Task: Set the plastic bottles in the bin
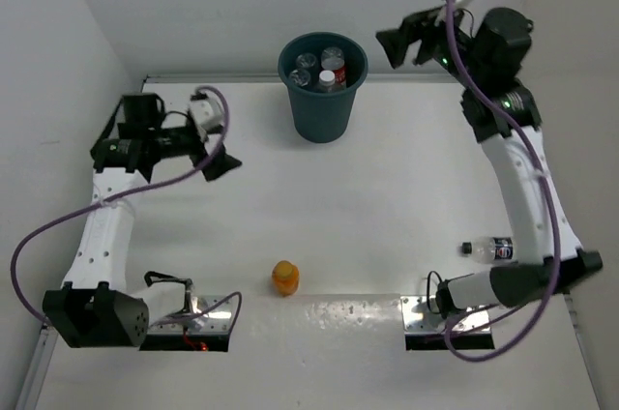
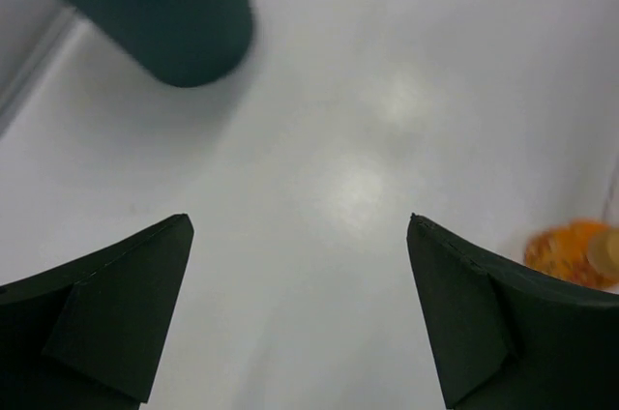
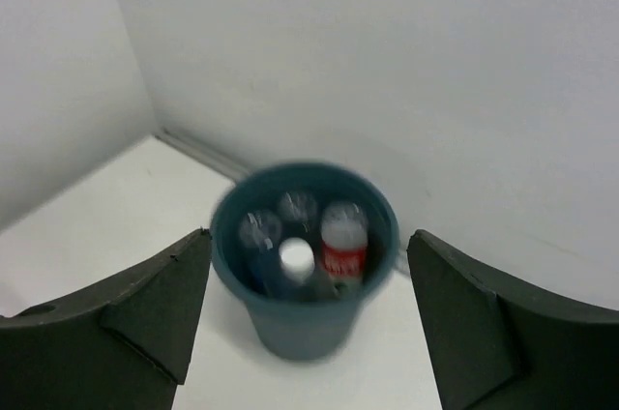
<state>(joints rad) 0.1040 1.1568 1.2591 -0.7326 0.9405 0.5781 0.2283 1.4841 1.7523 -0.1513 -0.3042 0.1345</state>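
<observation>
Four bottles [image 1: 327, 77] sit in the bin [image 1: 322, 110] at the far edge of the table [image 1: 387, 188] as I hold the left hand [image 2: 300, 221] and right hand [image 3: 309, 233] spread wide and empty, with the orange bottle [image 1: 284, 278] and a clear bottle [image 1: 488, 249], lying by the right arm [image 1: 527, 188], left to collect.

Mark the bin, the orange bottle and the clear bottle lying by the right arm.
bin [image 1: 324, 115], top external view, on its outer wall.
orange bottle [image 1: 284, 279], top external view, on its body.
clear bottle [image 1: 489, 249], top external view, on its mid-body.
</observation>
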